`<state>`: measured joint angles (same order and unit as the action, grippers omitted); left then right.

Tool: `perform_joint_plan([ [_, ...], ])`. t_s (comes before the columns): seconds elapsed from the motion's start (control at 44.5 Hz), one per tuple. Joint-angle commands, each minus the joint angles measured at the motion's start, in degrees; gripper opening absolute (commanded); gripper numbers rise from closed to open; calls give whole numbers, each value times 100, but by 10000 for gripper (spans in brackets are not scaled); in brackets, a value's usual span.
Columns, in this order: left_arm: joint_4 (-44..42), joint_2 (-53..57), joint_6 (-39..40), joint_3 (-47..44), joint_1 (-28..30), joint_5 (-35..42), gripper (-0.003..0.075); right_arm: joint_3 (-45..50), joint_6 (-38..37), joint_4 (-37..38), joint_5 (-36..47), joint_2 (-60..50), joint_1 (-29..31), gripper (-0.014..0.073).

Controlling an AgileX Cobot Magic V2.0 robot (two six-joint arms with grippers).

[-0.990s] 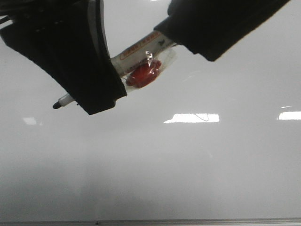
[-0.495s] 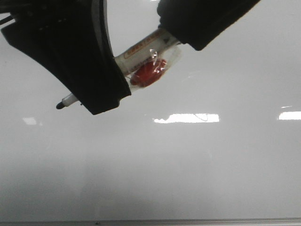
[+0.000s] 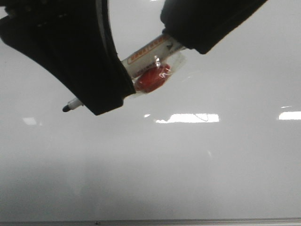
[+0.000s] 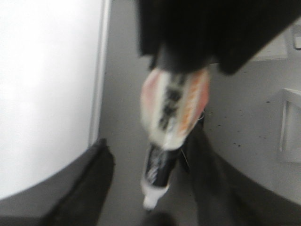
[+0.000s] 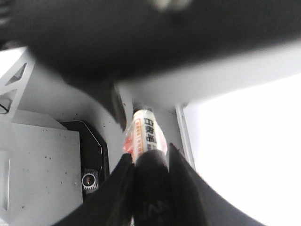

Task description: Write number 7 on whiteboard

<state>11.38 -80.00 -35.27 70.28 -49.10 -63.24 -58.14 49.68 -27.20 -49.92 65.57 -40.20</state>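
Note:
The whiteboard (image 3: 188, 179) is a glossy pale-grey sheet filling the front view. No number 7 shows on it. A marker (image 3: 146, 51) with an orange-and-white label slants across it, and its dark tip (image 3: 66, 108) points down to the left. A red lump in clear wrap (image 3: 153, 79) clings to the barrel. My right gripper (image 3: 202, 23) is shut on the marker's black rear end (image 5: 149, 183). My left gripper (image 3: 94, 89) covers the front of the barrel. In the left wrist view its fingers (image 4: 82, 188) stand apart with the marker (image 4: 174, 103) between them.
A thin metal edge strip (image 3: 188, 221) runs along the board's near side. Bright light reflections (image 3: 188, 118) lie on the board, one crossed by a faint thin curl. The wrist views show the board's edge (image 4: 99, 70) beside a speckled grey surface (image 5: 42, 179).
The marker tip and my left gripper have shifted a little to the right and slightly down. My right gripper still holds the marker's rear end.

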Motion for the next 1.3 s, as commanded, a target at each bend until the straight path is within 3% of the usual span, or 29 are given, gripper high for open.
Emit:
perform_joint_plan([
  [0.0,-414,522,759,215,129,115,440,-218,-390,185,176,-188,107,-66],
  [0.225,-467,1797,960,-312,833,210,439,-211,-1937,1409,-105,-777,709,-66],
  [0.405,-467,2750,1436,-950,1937,909,438,25,-2927,1551,-101,-1240,1935,-66],
  [0.495,-394,3014,1577,-1200,2329,1057,438,404,-2913,845,219,-1486,2363,-66],
  [0.63,-263,3239,1577,-1373,2610,1165,438,1303,-2284,-317,1759,-1887,2364,-66],
  [0.742,-221,3239,1577,-1387,2610,1198,438,1417,-1803,-1022,2514,-1710,2317,-66],
  [0.877,-110,3227,1577,-1387,2610,1262,438,971,-1465,-1278,2623,-1040,2187,-66],
  [1.282,-103,3227,1577,-1387,2610,1359,438,-660,-1466,-1271,2663,708,2155,-66],
])
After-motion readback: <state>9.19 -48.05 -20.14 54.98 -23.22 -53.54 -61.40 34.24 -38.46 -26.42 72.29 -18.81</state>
